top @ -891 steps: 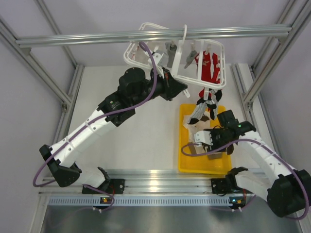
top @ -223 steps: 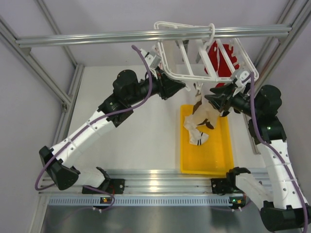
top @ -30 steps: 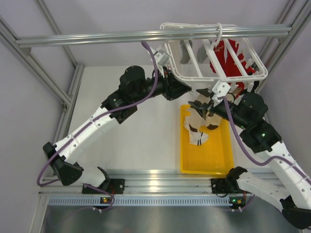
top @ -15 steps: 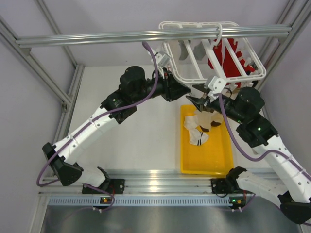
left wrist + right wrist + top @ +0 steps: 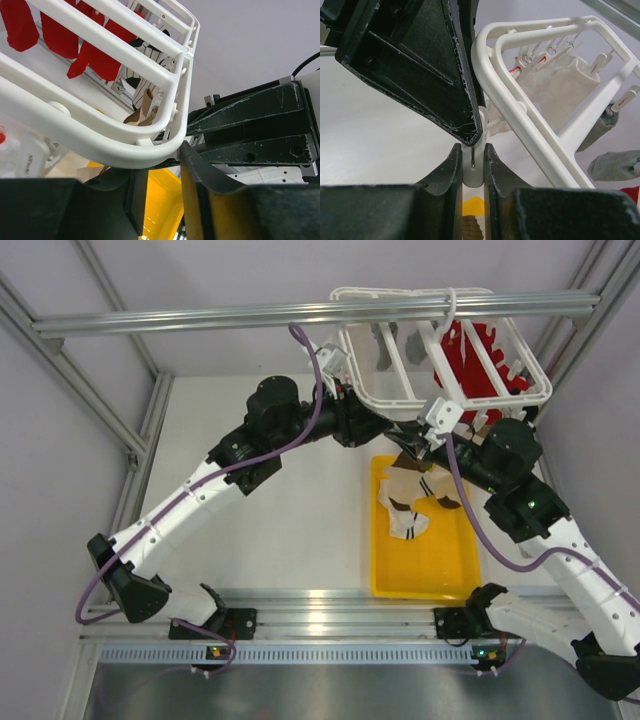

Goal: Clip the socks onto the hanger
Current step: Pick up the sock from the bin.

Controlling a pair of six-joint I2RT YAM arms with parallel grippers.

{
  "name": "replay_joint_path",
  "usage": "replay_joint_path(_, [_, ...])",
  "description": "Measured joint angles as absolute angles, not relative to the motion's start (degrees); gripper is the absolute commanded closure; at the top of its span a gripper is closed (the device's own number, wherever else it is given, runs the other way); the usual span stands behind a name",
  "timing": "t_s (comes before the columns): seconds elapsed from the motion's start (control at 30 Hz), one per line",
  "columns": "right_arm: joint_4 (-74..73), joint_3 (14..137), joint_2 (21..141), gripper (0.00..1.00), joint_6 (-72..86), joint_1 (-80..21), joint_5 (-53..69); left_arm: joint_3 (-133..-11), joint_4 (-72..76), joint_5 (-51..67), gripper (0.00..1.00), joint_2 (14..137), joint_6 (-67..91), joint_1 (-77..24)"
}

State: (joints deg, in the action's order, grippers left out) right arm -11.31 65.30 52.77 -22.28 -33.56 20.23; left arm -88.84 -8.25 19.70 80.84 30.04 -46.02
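Observation:
The white hanger hangs from the top rail by its hook. My left gripper is at its near left corner, jaws open, with the corner rim lying across the fingertips. My right gripper is just beside it under the same corner, shut on a small white clip that dangles from the frame. The socks, cream with brown blocks, lie heaped at the far end of the tray below. A brown bit of sock shows beneath the clip.
The yellow tray sits on the table at right. A red garment and grey pieces hang from the hanger. The two grippers nearly touch. An aluminium rail crosses above.
My right gripper has moved in under the hanger's corner and closed on the clip. The left jaws have widened slightly. The hanger has shifted clearly to the right.

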Motion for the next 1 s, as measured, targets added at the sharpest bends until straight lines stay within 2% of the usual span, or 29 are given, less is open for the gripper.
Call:
replay_joint_path(0.03, [-11.2,65.3,52.8,1.0,-22.2,-33.6,20.2,-88.8,-8.3,19.6,0.57,80.8,30.4,-46.1])
replay_joint_path(0.1, [-11.0,65.3,52.7,1.0,-21.8,-33.6,20.1,-88.8,-8.3,19.1,0.55,80.8,31.4,-46.1])
replay_joint_path(0.4, [-10.3,65.3,52.6,1.0,-20.7,-33.6,19.5,-88.9,-8.2,17.1,0.57,81.0,33.3,-46.2])
replay_joint_path(0.43, [-10.3,65.3,52.6,1.0,-20.7,-33.6,19.4,-89.0,-8.2,17.1,0.61,81.1,33.4,-46.2])
replay_joint_path(0.5, [-10.3,65.2,52.6,1.0,-20.4,-33.6,19.2,-89.1,-8.1,17.0,0.8,81.2,33.5,-46.3])
replay_joint_path(0.57, [-10.4,65.2,52.6,1.0,-20.4,-33.6,18.9,-89.2,-8.0,16.8,0.94,81.2,33.3,-46.4])
replay_joint_path(0.6, [-10.4,65.2,52.6,0.98,-20.4,-33.6,18.8,-89.2,-7.9,16.6,1.0,81.2,33.3,-46.4])
replay_joint_path(0.63, [-10.5,65.2,52.6,0.83,-20.4,-33.6,18.6,-89.2,-7.8,16.6,1.0,81.2,33.1,-46.4])
replay_joint_path(0.73, [-10.8,65.2,52.5,0.57,-20.2,-33.6,18.6,-89.3,-7.9,16.4,1.0,81.2,33.0,-46.4])
replay_joint_path(0.77, [-10.8,65.2,52.4,0.44,-20.1,-33.6,18.5,-89.3,-7.9,16.4,1.0,81.3,32.9,-46.4])
replay_joint_path(0.87, [-11.3,64.9,51.4,0.33,-19.7,-33.6,18.2,-89.3,-7.9,16.4,1.0,81.3,32.6,-46.4])
replay_joint_path(1.0, [-15.2,63.6,48.5,0.29,-19.3,-33.6,18.0,-89.3,-8.0,16.0,1.0,81.3,31.6,-46.4])
